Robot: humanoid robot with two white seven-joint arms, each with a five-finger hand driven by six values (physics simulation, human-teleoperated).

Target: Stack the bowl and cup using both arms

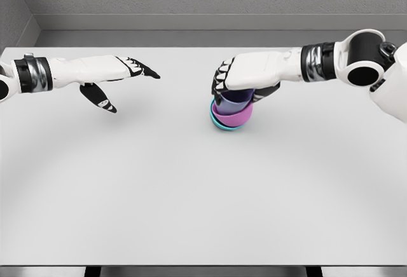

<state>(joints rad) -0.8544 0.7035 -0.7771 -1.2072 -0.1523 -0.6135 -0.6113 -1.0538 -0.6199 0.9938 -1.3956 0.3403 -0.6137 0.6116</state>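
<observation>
A stack stands on the white table right of centre: a teal bowl at the bottom, a pink bowl tilted inside it, and a blue-violet cup on top. My right hand reaches in from the right and its fingers curl down over the cup, with the thumb on the cup's right side. My left hand hovers over the table's left side, well apart from the stack, its fingers stretched out flat and the thumb hanging down, holding nothing.
The table's far edge stops short of a grey wall; its near edge runs along the bottom of the view.
</observation>
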